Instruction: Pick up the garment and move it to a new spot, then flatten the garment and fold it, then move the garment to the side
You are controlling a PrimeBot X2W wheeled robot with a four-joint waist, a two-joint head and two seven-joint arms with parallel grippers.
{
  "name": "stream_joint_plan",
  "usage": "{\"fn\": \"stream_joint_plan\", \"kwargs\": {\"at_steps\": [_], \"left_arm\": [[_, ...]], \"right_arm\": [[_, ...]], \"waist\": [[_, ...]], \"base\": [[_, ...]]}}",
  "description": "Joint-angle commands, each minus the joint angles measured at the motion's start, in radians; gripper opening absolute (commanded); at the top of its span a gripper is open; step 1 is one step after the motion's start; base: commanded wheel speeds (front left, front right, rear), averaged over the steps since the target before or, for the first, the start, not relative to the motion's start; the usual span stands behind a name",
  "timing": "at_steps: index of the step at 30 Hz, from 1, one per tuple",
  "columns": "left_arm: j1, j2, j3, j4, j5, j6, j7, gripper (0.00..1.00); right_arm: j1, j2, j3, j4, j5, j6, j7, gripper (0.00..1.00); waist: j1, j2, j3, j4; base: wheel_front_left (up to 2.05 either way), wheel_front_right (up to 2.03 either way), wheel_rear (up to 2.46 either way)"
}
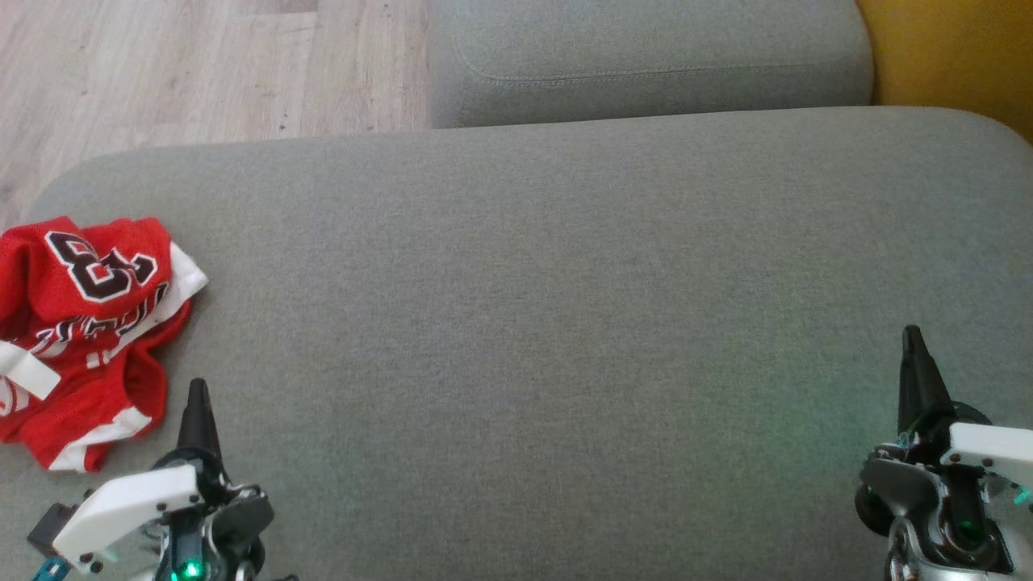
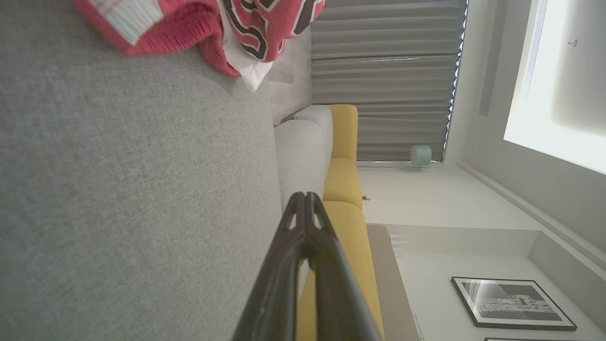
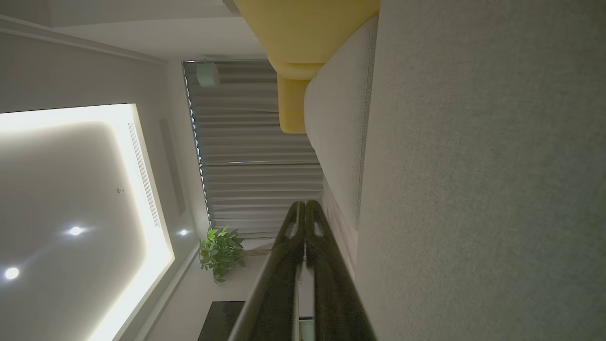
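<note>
Lying crumpled at left edge of grey sofa cushion [image 1: 524, 323], red garment [image 1: 89, 323]; left tool [image 1: 196, 394] just beside it, closed tight, empty; right tool [image 1: 913, 343] closed tight, empty, well apart.

my left gripper [image 1: 196, 395] sits low at my left, fingers pressed together; my right gripper [image 1: 912, 343] likewise closed, both pointing forward
</note>
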Motion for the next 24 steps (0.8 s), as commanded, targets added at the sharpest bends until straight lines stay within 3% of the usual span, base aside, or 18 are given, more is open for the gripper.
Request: {"fn": "stream_joint_plan", "kwargs": {"at_steps": [1, 11, 12, 24], "left_arm": [[-0.017, 0.006, 0.040, -0.037, -0.005, -0.006, 0.007, 0.00], [-0.017, 0.006, 0.040, -0.037, -0.005, -0.006, 0.007, 0.00], [0.000, 0.000, -0.001, 0.003, 0.000, 0.001, -0.001, 1.00], [-0.002, 0.007, -0.011, 0.039, 0.053, 0.001, -0.028, 1.00]], "right_arm": [[-0.024, -0.005, 0.021, -0.040, 0.007, -0.001, 0.006, 0.00], [-0.024, -0.005, 0.021, -0.040, 0.007, -0.001, 0.006, 0.00], [0.000, 0.000, 0.000, 0.004, 0.000, 0.000, 0.000, 1.00], [-0.005, -0.009, 0.031, 0.034, -0.030, 0.000, -0.026, 1.00]], "waist": [[0.0000, 0.0000, 0.000, 0.000], [0.0000, 0.0000, 0.000, 0.000], [0.0000, 0.0000, 0.000, 0.000], [0.0000, 0.0000, 0.004, -0.002]], "base": [[0.00, 0.00, 0.00], [0.00, 0.00, 0.00], [0.00, 0.00, 0.00], [0.00, 0.00, 0.00]]}}
